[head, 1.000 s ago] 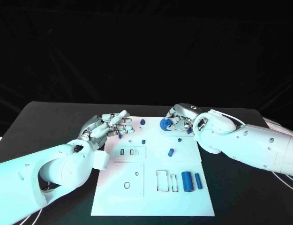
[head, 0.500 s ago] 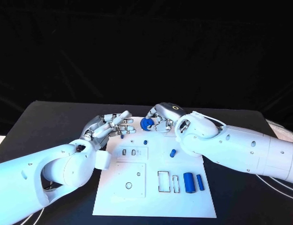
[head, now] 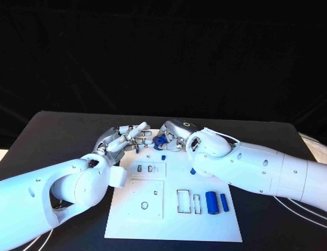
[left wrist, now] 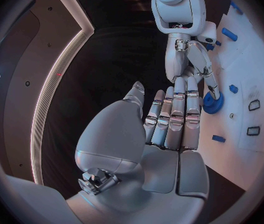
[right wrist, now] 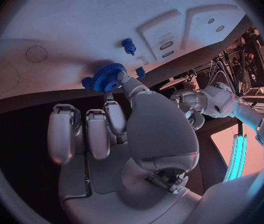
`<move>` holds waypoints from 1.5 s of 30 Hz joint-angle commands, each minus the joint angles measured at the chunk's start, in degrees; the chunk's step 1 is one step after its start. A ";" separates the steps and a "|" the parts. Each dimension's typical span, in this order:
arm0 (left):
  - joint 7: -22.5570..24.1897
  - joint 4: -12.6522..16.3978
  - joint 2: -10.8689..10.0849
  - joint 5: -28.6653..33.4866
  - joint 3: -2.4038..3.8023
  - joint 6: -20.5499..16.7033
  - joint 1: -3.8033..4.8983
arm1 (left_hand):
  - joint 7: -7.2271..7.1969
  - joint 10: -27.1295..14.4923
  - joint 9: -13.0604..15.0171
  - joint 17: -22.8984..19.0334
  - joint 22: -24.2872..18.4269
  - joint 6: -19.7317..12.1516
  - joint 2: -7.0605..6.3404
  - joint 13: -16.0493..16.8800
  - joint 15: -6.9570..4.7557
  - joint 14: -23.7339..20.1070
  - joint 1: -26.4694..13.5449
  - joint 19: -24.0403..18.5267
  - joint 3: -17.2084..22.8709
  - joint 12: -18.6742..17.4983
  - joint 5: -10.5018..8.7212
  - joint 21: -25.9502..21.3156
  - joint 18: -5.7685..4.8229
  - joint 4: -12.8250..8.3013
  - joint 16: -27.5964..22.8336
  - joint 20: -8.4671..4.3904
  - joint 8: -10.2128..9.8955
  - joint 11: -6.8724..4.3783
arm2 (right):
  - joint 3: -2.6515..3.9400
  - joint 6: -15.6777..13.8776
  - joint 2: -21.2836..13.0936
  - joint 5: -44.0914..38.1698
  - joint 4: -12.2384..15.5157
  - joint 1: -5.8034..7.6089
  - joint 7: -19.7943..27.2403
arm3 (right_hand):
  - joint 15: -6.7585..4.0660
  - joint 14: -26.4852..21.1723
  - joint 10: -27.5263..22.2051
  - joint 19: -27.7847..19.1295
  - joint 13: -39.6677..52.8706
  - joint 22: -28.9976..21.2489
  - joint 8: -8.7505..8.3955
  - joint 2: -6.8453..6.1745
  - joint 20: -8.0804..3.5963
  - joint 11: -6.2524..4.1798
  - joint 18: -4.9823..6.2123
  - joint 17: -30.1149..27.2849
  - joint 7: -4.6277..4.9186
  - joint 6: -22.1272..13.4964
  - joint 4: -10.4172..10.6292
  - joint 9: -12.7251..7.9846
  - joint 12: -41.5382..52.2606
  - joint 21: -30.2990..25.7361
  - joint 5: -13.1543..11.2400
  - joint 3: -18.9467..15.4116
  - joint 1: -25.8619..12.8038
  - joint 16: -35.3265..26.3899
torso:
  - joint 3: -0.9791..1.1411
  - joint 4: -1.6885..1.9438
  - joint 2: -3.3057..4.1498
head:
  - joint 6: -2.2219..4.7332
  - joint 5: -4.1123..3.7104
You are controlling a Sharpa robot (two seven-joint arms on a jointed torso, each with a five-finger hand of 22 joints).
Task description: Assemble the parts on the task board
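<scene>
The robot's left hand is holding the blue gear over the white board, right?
Not quite: the right hand holds the blue gear, pinched at its fingertips over the white board. The right wrist view shows it. The left hand holds nothing.

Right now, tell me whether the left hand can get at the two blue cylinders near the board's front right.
Probably not easily: the left hand sits at the board's far end, and the right arm lies beside the blue cylinders.

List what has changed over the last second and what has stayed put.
The right hand, holding the blue gear, has carried it leftward over the far end of the task board, until it nearly meets the left hand. The left hand has kept its place, fingers spread, holding nothing. The two blue cylinders and the other blue parts on the board have not moved.
</scene>
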 commanded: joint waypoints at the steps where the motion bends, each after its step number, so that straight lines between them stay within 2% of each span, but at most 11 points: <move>1: 0.59 0.04 0.00 0.05 0.04 0.89 0.04 | 0.20 -0.04 -0.06 0.10 -0.09 -0.12 0.12 -0.05 0.08 -0.28 0.39 -0.02 0.08 -0.30 0.28 -0.31 0.05 -0.29 -0.20 0.17 -0.17 0.17 | -0.16 2.11 0.32 -1.57 -0.67 -0.20 -1.57 | -0.18 3.65 -0.39 -0.12 -0.33 -0.14 0.09 -0.27 -0.27 0.16 -0.47 0.83 -0.74 1.78 1.16 1.84 -0.71 0.18 -0.49 0.84 -0.42 -0.13 | 0.05 -0.05 0.03 | -0.06 0.07; 4: 0.58 0.02 -0.02 0.05 0.04 0.87 0.04 | 0.20 -0.04 -0.06 0.10 -0.09 -0.12 0.12 -0.05 0.08 -0.28 0.39 -0.02 0.08 -0.30 0.28 -0.31 0.05 -0.29 -0.20 0.17 -0.17 0.17 | -0.22 1.07 0.47 -2.19 -1.01 -0.23 -1.89 | 0.04 3.62 -1.57 -0.22 -2.02 -0.30 -0.72 -0.77 -0.14 0.49 -0.45 0.77 -0.31 0.63 1.40 1.57 -2.68 0.09 -0.78 0.80 -0.95 -0.18 | 0.07 -0.13 0.06 | -0.06 0.06; 6: 0.58 0.01 0.03 0.05 0.04 0.90 0.04 | 0.20 -0.04 -0.06 0.10 -0.09 -0.12 0.12 -0.05 0.08 -0.28 0.39 -0.02 0.08 -0.30 0.28 -0.31 0.05 -0.29 -0.20 0.17 -0.17 0.17 | -0.26 0.16 0.59 -2.42 -1.26 -0.24 -2.07 | 0.58 3.60 -3.36 -0.41 -4.51 -0.62 -2.40 -1.60 0.22 1.21 -0.43 0.87 0.59 -2.16 1.72 0.85 -5.59 -0.11 -0.98 0.63 -1.60 -0.16 | 0.06 -0.16 0.06 | 0.02 0.08; 8: 0.57 0.01 0.10 0.05 0.04 0.96 0.04 | 0.20 -0.04 -0.06 0.10 -0.09 -0.12 0.12 -0.05 0.08 -0.28 0.39 -0.02 0.08 -0.30 0.28 -0.31 0.05 -0.29 -0.20 0.17 -0.17 0.17 | -0.31 -0.11 0.72 -2.32 -1.48 -0.25 -2.07 | 1.03 3.60 -4.59 -0.56 -6.20 -0.82 -3.04 -2.20 0.56 1.67 -0.38 1.11 1.07 -3.80 1.94 0.43 -7.59 -0.24 -0.94 0.45 -1.96 -0.08 | 0.11 -0.17 0.05 | 0.03 0.07; 12: 0.53 0.03 0.14 0.05 0.04 1.03 0.04 | 0.21 -0.07 -0.06 0.13 -0.11 -0.15 0.13 -0.06 0.09 -0.31 0.38 -0.02 0.08 -0.32 0.28 -0.36 0.05 -0.33 -0.24 0.18 -0.18 0.19 | -0.42 0.18 0.94 -1.88 -1.71 -0.26 -1.74 | 1.76 3.56 -6.47 -0.81 -8.75 -1.14 -3.23 -3.57 1.25 2.51 -0.30 1.25 1.92 -8.23 2.90 -0.53 -10.61 -0.45 -0.62 -1.02 -3.07 -0.05 | 0.10 -0.13 0.09 | 0.02 -0.08; 16: 0.50 -0.01 0.10 0.05 0.04 1.02 0.04 | 0.22 -0.08 -0.06 0.13 -0.12 -0.16 0.14 -0.06 0.10 -0.32 0.38 -0.02 0.08 -0.32 0.28 -0.37 0.05 -0.34 -0.25 0.18 -0.18 0.19 | -0.51 0.77 1.01 -1.37 -1.76 -0.27 -1.27 | 2.15 3.55 -7.06 -0.91 -9.52 -1.21 -3.09 -4.17 1.68 2.92 -0.28 1.37 2.30 -9.74 4.38 -0.51 -11.47 -0.49 -0.16 -2.92 -4.24 -0.01 | 0.13 -0.09 0.07 | -0.02 -0.08; 22: 0.44 -0.08 -0.05 0.05 0.04 0.98 0.04 | 0.22 -0.08 -0.06 0.13 -0.12 -0.16 0.14 -0.06 0.10 -0.32 0.38 -0.02 0.08 -0.32 0.28 -0.37 0.05 -0.34 -0.25 0.18 -0.18 0.19 | -0.57 0.84 0.54 0.05 -1.40 -0.28 -0.35 | 2.20 3.56 -6.71 -0.88 -9.07 -1.05 -2.67 -3.86 1.88 2.88 -0.27 1.55 2.16 -8.83 6.67 -0.21 -10.86 -0.40 0.66 -5.27 -5.24 0.07 | 0.09 -0.12 0.06 | -0.10 -0.08; 31: 0.38 -0.06 -0.12 0.05 0.03 1.02 0.04 | 0.22 -0.08 -0.06 0.13 -0.12 -0.16 0.14 -0.06 0.10 -0.32 0.38 -0.02 0.08 -0.32 0.28 -0.37 0.05 -0.34 -0.25 0.18 -0.18 0.19 | -0.59 2.72 0.21 4.36 -1.31 -0.31 0.56 | 1.67 3.70 -4.08 -0.41 -5.04 0.01 -1.64 -1.10 1.44 2.21 -0.46 2.05 1.29 -5.38 10.87 0.19 -6.34 0.21 4.61 -7.13 -8.41 0.34 | 0.08 -0.07 0.04 | -0.25 -0.20; 38: 0.35 -0.10 -0.13 0.05 0.03 1.02 0.04 | 0.22 -0.08 -0.06 0.13 -0.12 -0.16 0.14 -0.06 0.10 -0.32 0.38 -0.02 0.08 -0.32 0.28 -0.37 0.05 -0.34 -0.25 0.18 -0.18 0.19 | -0.59 3.30 0.24 5.43 -1.56 -0.32 -0.69 | 1.59 3.79 -3.71 -0.24 -4.28 0.42 -1.88 -0.73 1.34 2.18 -0.55 2.48 1.29 -5.35 11.43 0.08 -5.56 0.43 5.09 -7.48 -8.72 0.56 | 0.04 -0.08 0.07 | -0.32 -0.14; 41: 0.32 -0.10 -0.13 0.05 0.03 1.04 0.04 | 0.22 -0.08 -0.06 0.13 -0.12 -0.16 0.14 -0.06 0.10 -0.32 0.38 -0.02 0.08 -0.32 0.28 -0.37 0.05 -0.34 -0.25 0.18 -0.18 0.19 | -0.59 2.47 0.31 4.92 -1.83 -0.33 -1.91 | 1.99 3.82 -5.13 -0.40 -5.65 0.14 -3.18 -1.21 1.52 2.77 -0.52 2.82 2.07 -8.33 10.82 -0.55 -7.22 0.30 4.56 -7.69 -7.50 0.71 | 0.02 -0.09 0.07 | -0.31 -0.17; 45: 0.32 -0.09 -0.13 0.05 0.03 1.03 0.04 | 0.22 -0.08 -0.06 0.13 -0.12 -0.16 0.14 -0.06 0.10 -0.32 0.38 -0.02 0.08 -0.32 0.28 -0.37 0.05 -0.34 -0.25 0.18 -0.18 0.19 | -0.60 2.70 0.34 4.47 -2.04 -0.33 -2.50 | 2.47 3.81 -5.74 -0.47 -5.91 0.15 -3.11 -1.69 2.01 3.25 -0.52 3.00 2.58 -10.64 9.91 -0.56 -7.59 0.31 3.44 -7.85 -5.61 0.79 | 0.02 -0.08 0.05 | -0.30 -0.20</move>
